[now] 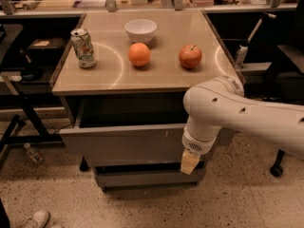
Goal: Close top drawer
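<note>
Hanging low, our gripper (190,161) fronts the wide grey metal top drawer (123,144), pulled out just above the jaws; we cannot tell their spread or its contents.

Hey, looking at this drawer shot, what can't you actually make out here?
All in the one camera view:
- Inside of the top drawer: dark, shadowed by the tabletop, so its contents cannot be told.
- Right end of the drawer front: hidden behind the arm.
- The tool hangs low before the drawer front's right part; whether it touches the front cannot be told from this angle.
- The arm's base: cut off by the right edge.
</note>
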`<state>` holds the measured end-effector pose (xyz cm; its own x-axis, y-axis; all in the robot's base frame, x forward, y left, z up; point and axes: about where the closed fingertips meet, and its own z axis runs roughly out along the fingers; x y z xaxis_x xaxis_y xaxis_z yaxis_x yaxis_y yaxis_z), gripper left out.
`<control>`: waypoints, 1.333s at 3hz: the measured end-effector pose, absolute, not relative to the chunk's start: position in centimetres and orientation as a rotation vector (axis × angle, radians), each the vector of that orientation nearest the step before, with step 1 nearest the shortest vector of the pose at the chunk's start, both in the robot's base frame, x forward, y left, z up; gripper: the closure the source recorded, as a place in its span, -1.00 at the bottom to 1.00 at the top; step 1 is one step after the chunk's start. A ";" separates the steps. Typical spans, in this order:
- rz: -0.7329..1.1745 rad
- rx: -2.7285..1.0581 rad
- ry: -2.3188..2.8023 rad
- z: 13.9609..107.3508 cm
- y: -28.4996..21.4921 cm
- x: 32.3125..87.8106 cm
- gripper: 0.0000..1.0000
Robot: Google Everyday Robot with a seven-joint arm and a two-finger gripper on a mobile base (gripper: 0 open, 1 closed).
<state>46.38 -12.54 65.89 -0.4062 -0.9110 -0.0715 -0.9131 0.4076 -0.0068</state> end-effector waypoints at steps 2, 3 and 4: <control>0.040 -1.672 2.581 65.9 -12.5 46.8 0.79; 0.016 -1.656 2.572 66.1 -12.3 48.6 1.00; -0.015 -1.647 2.561 66.0 -12.2 50.3 1.00</control>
<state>50.29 -12.17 66.03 -0.4119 -0.9081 -0.0758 -0.9072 0.4165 -0.0601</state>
